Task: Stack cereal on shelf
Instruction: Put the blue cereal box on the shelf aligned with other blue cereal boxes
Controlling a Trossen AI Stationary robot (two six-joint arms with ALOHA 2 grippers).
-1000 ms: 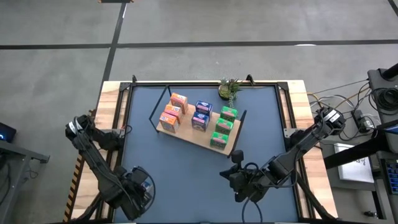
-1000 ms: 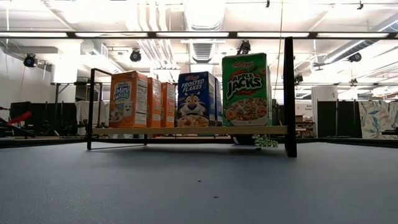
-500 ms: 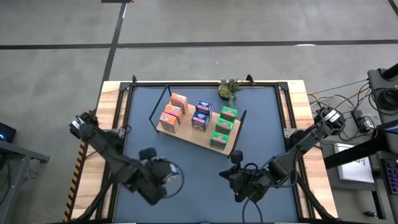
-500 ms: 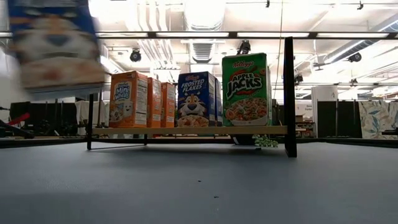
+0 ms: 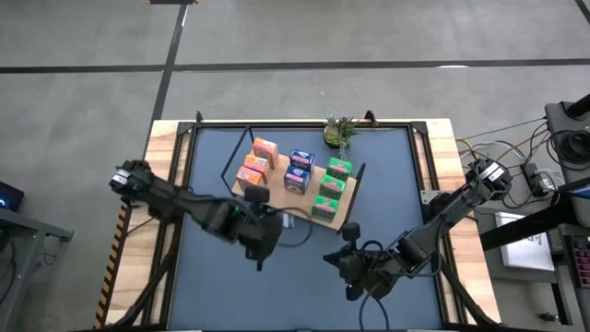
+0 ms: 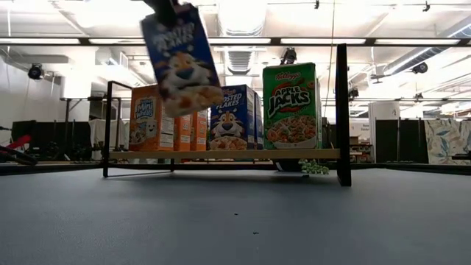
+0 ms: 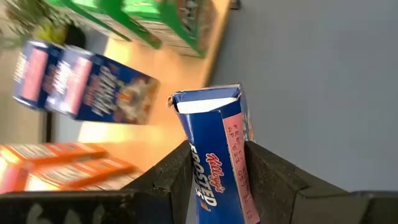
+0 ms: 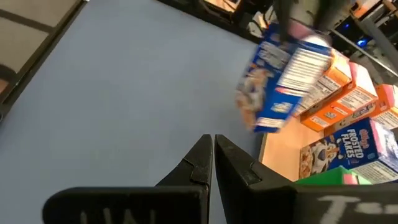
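Blue Frosted Flakes box [image 7: 214, 155] is clamped tilted in the left gripper [image 7: 214, 163], held in the air just off the shelf [image 5: 277, 198] front edge. Bare tabletop [image 5: 277, 295] is seen below. Right gripper [image 8: 213, 152] is parked with its fingers together near the front.

Grey concrete floor [image 5: 304, 37] with dark seams; bright ceiling strip lights [image 6: 243, 11]; exposed ducts.
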